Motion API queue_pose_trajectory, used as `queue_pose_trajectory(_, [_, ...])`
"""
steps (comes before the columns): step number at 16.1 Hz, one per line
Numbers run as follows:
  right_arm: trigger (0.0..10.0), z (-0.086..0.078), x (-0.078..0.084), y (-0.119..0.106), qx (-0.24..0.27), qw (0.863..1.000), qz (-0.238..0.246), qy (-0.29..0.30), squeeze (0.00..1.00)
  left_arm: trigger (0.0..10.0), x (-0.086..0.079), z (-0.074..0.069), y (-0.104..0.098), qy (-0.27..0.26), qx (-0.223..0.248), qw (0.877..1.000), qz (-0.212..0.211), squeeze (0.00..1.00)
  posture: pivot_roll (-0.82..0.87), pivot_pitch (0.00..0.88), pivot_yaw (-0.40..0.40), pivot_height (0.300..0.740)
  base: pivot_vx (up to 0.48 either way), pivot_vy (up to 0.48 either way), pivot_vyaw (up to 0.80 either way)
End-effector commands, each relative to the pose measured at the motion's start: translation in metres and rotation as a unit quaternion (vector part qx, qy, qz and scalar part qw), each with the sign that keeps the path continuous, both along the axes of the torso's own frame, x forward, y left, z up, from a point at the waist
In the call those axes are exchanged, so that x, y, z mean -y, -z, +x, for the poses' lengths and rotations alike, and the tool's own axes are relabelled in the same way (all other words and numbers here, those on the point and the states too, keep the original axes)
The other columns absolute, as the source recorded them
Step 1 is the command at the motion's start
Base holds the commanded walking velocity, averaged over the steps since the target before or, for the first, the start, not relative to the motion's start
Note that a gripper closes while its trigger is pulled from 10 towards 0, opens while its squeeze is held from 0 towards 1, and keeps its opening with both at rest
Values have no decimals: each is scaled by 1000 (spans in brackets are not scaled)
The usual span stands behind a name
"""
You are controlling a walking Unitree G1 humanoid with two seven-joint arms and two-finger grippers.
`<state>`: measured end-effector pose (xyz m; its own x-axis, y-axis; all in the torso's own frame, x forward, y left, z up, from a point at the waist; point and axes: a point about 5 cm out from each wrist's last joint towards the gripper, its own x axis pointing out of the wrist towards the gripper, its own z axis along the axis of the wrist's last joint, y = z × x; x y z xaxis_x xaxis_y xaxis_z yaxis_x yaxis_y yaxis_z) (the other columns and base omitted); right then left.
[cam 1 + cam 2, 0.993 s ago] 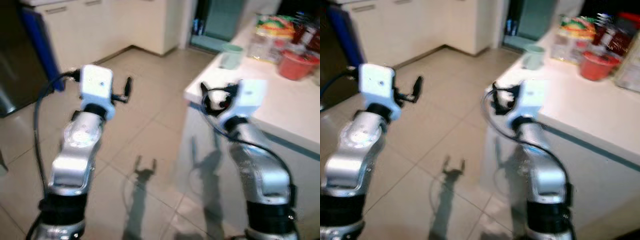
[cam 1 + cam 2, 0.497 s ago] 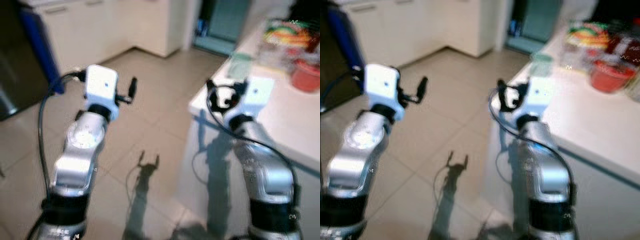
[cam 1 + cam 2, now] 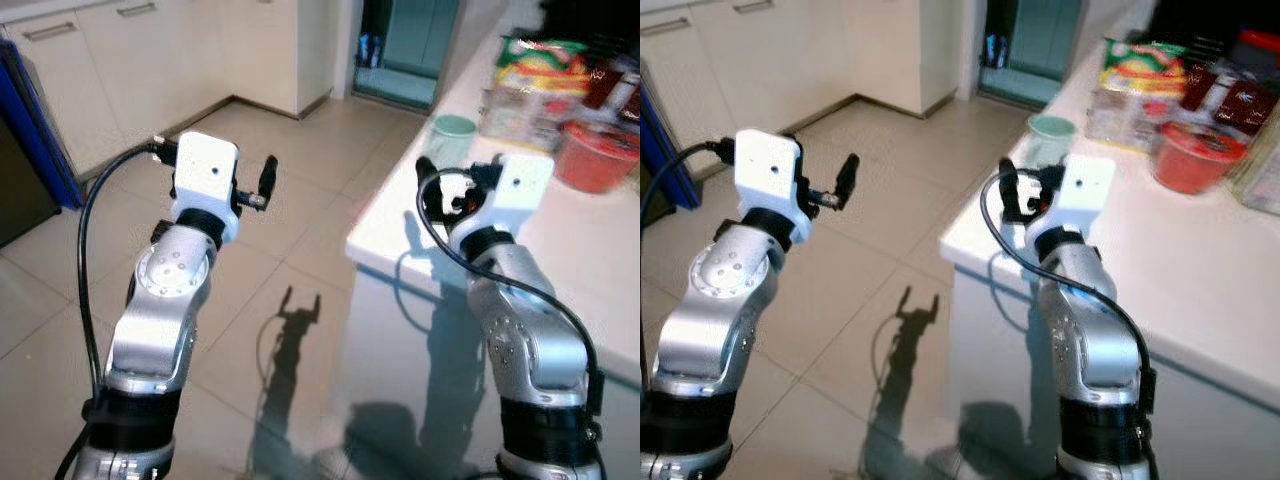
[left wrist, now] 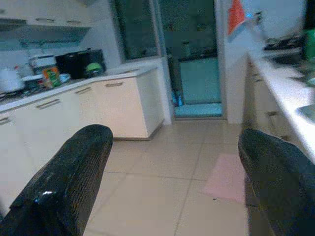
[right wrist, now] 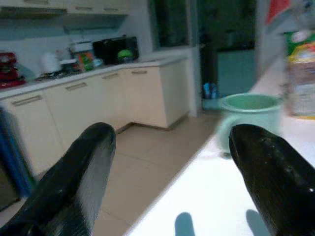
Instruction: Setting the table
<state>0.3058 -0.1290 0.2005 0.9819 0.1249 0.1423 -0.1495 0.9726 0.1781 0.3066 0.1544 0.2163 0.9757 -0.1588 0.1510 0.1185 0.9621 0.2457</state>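
Note:
A pale green cup (image 3: 452, 138) stands near the corner of the white counter (image 3: 600, 250). To the right of it are a red bowl (image 3: 597, 155) and clear boxes with bright snack packets (image 3: 535, 85). My right gripper (image 3: 427, 188) is held up over the counter's near corner, open and holding nothing. Along its fingers (image 5: 275, 172) the green cup (image 5: 248, 120) shows a short way ahead, slightly to one side. My left gripper (image 3: 268, 180) is raised over the tiled floor, left of the counter. It is open and holds nothing, its fingers (image 4: 64, 182) pointing across the kitchen.
Cream cabinets (image 3: 150, 60) line the far wall, with a glass door (image 3: 400, 45) beyond the counter. A blue object (image 3: 40, 120) stands at the far left. Tiled floor (image 3: 290, 260) stretches between me and the cabinets. The counter's side panel (image 3: 410, 360) is just in front of me.
The whole view has shifted and sharpened, so the camera moved; the counter's corner now lies under my right gripper. Both arms hold the same raised pose, grippers still open.

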Motion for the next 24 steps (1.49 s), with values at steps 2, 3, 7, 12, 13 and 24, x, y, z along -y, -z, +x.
queue_pose_trajectory(2, [10000,0,4,-9,14,1000,-12,12,0,10000,1,0,-4,-2,6,1000,-1,0,15,0,-29,740,186,0,0])
queue_pose_trajectory(3, [10000,0,5,-12,18,1000,-17,18,0,10000,3,-1,-3,0,2,1000,3,0,14,0,-28,740,0,0,0])
queue_pose_trajectory(7, [10000,-1,8,-17,27,999,-22,30,1000,10000,4,-3,-2,1,-1,1000,5,0,10,0,-29,740,0,0,0])
queue_pose_trajectory(12, [10000,22,3,0,-45,997,-50,41,1000,10000,5,-4,1,5,-7,1000,6,0,1,0,-32,740,0,0,0])
queue_pose_trajectory(13, [10000,34,-1,3,-61,995,-61,42,1000,10000,6,-5,2,9,-9,1000,6,0,1,0,-36,740,0,0,0])
queue_pose_trajectory(24, [10000,82,-28,-13,-11,995,-101,11,0,10000,-1,-21,4,-23,-11,1000,-1,0,28,0,-89,740,0,0,0])
